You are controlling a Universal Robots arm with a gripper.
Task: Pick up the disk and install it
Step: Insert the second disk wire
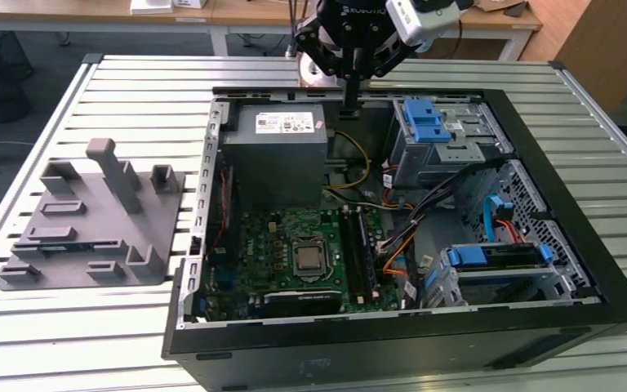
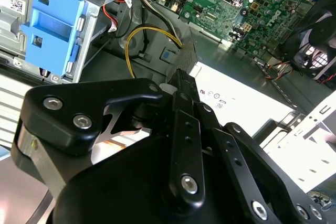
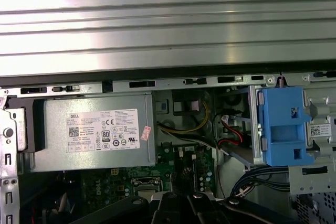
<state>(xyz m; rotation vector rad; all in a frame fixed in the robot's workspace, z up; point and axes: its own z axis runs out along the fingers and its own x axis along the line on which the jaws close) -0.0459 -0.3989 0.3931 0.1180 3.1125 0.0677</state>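
"Disk (image 1: 495, 256), where is it sitting?"

"It is standing on edge in a bay at the near corner of the case (image 1: 575, 175), on the exterior view's right. Its blue bracket is framing it, and red and blue cables are running just beside it."

"And the pincer (image 1: 352, 103)?"

"It is hanging over the far edge of the case, well apart from the disk. Its fingers are pressing together and are gripping nothing. In the second wrist view the pincer (image 2: 187, 60) is pointing down over the gap beside the supply."

"What is standing around it?"

"In the exterior view the supply (image 1: 281, 155) is lying to its left, and the cage (image 1: 460, 139) with the blue latch (image 1: 428, 121) is sitting to its right. The pincer is hovering over the gap between them, where a yellow cable (image 2: 144, 32) is looping. The first wrist view is showing the supply (image 3: 97, 132) and the latch (image 3: 283, 127) side by side, with that same gap between them."

"Anything else lying in the case?"

"The board (image 1: 303, 253) is filling the floor below the supply, with the processor sitting in its middle."

"And outside the case?"

"A grey fixture (image 1: 95, 216) is resting on the slatted bench (image 1: 140, 90), on the exterior view's left, apart from the case."
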